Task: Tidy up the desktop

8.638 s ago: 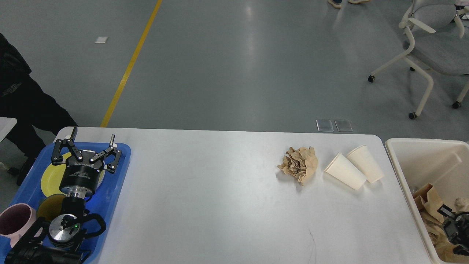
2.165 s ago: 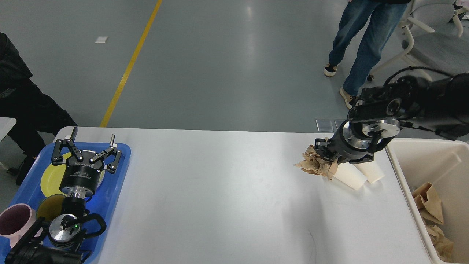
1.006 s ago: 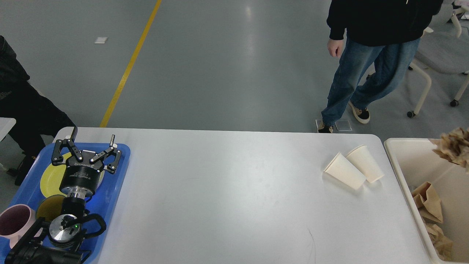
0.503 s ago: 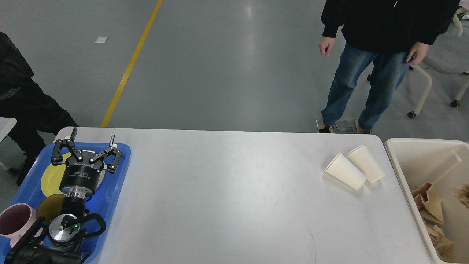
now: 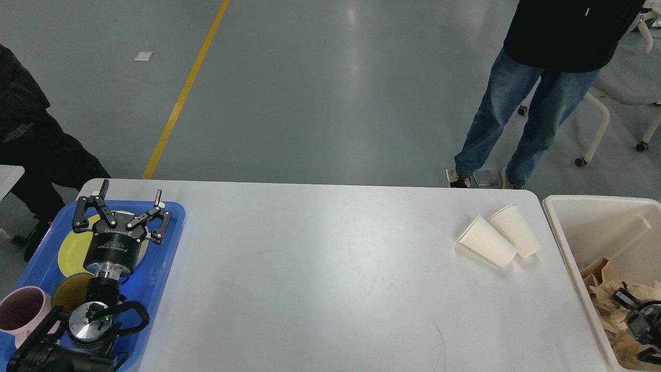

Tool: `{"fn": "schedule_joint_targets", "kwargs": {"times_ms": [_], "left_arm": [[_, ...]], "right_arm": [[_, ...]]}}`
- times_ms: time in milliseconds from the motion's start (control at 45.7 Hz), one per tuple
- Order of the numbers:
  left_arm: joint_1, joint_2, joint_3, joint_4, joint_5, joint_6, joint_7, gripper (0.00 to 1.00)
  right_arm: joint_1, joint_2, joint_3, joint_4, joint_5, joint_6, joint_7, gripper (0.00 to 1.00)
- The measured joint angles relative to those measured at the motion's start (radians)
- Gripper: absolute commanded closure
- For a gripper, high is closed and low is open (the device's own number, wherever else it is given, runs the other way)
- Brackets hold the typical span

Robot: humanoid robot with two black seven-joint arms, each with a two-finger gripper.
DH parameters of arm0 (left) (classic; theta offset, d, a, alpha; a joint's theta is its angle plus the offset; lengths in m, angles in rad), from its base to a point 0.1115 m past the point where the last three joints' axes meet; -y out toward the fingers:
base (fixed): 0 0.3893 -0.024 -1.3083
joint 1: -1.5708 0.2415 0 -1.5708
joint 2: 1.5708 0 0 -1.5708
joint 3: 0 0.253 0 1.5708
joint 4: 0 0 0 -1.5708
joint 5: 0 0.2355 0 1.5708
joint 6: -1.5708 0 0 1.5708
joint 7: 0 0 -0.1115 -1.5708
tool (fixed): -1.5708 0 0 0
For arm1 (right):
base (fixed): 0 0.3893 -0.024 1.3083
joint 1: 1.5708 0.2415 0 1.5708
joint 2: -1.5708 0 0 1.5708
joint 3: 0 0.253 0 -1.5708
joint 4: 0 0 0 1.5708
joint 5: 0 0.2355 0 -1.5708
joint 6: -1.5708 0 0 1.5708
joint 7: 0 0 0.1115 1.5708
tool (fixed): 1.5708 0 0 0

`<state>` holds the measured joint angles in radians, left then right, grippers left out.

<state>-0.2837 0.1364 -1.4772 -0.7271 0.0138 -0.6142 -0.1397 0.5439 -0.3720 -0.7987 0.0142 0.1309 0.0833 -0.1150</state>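
The white desktop (image 5: 320,279) holds two white paper cups lying on their sides, touching, near its right end: one (image 5: 486,241) and the other (image 5: 515,230). My left gripper (image 5: 131,190) is open and empty, fingers pointing away, above the yellow plate (image 5: 72,248) in the blue tray (image 5: 160,268). My right gripper (image 5: 639,325) shows only as dark parts low in the cream bin (image 5: 594,222), over crumpled brown paper (image 5: 609,310); its fingers cannot be told apart.
The blue tray also holds a pink cup (image 5: 20,312) and a dark olive dish (image 5: 69,294). A person in jeans (image 5: 521,119) stands just beyond the table's far right corner. A white chair (image 5: 619,98) stands behind. Another person in black (image 5: 31,150) is at the left.
My right arm carried the crumpled brown paper off the desktop and dropped it in the bin; it now sits low in the bin. The person in jeans walked up to the table.
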Motion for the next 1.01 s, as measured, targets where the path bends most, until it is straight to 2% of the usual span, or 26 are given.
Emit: {"fn": "schedule_joint_targets", "kwargs": {"times_ms": [22, 66, 87, 153, 175, 350, 634, 744, 1006], "left_arm": [[0.0, 0.0, 0.0, 0.0, 0.0, 0.0, 0.0, 0.04], [0.0, 0.0, 0.0, 0.0, 0.0, 0.0, 0.0, 0.04], [0.0, 0.0, 0.0, 0.0, 0.0, 0.0, 0.0, 0.04], [0.0, 0.0, 0.0, 0.0, 0.0, 0.0, 0.0, 0.04], [0.0, 0.0, 0.0, 0.0, 0.0, 0.0, 0.0, 0.04], [0.0, -0.001, 0.0, 0.0, 0.0, 0.0, 0.0, 0.04], [0.0, -0.001, 0.0, 0.0, 0.0, 0.0, 0.0, 0.04], [0.0, 0.0, 0.0, 0.0, 0.0, 0.001, 0.0, 0.04], [0.0, 0.0, 0.0, 0.0, 0.0, 0.001, 0.001, 0.04]], "right_arm": [[-0.001, 0.001, 0.0, 0.0, 0.0, 0.0, 0.0, 0.94], [-0.004, 0.002, 0.001, 0.0, 0.0, -0.002, 0.0, 0.55], [-0.004, 0.002, 0.001, -0.001, 0.0, -0.003, 0.0, 0.31], [-0.005, 0.002, 0.001, -0.003, 0.0, -0.016, 0.001, 0.03], [-0.005, 0.002, 0.001, -0.003, 0.0, -0.028, 0.001, 0.0], [-0.017, 0.002, 0.001, 0.005, 0.0, -0.164, 0.004, 0.0], [-0.002, -0.014, -0.001, 0.026, -0.001, -0.168, 0.004, 0.0], [0.06, -0.045, -0.005, 0.088, -0.011, -0.088, -0.004, 0.0], [0.362, -0.162, -0.048, 0.285, -0.127, 0.232, -0.049, 0.0]]}}
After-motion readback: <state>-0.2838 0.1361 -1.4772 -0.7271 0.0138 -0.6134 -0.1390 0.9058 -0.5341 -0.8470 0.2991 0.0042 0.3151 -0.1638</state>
